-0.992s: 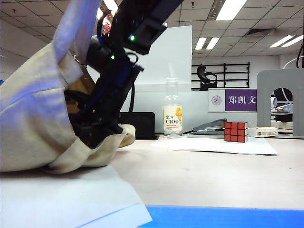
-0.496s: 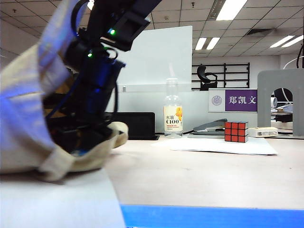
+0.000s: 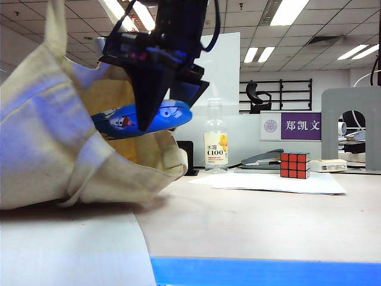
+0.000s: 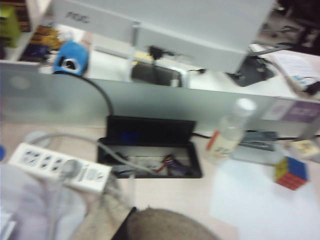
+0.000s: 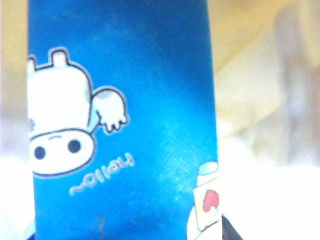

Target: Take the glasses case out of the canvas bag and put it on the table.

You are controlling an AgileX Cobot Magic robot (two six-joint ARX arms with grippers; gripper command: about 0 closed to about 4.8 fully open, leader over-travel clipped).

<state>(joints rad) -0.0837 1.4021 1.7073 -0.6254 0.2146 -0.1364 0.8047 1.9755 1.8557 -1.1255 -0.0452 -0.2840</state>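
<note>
Up out of the canvas bag point(image 3: 71, 149) came the glasses case point(image 3: 143, 119), which had been hidden inside a second before. Right gripper point(image 3: 156, 113) pinched it around the middle, just above the bag's mouth. It looked hard, smooth and light, so the middle seemed safest. Left gripper was out of sight, closed tight. Behind the bag stood a bottle point(image 3: 215, 140).

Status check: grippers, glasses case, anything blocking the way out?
Right gripper shut on glasses case, at canvas bag mouth. Left gripper unseen, shut. Bag rim just below case; table beyond open.
</note>
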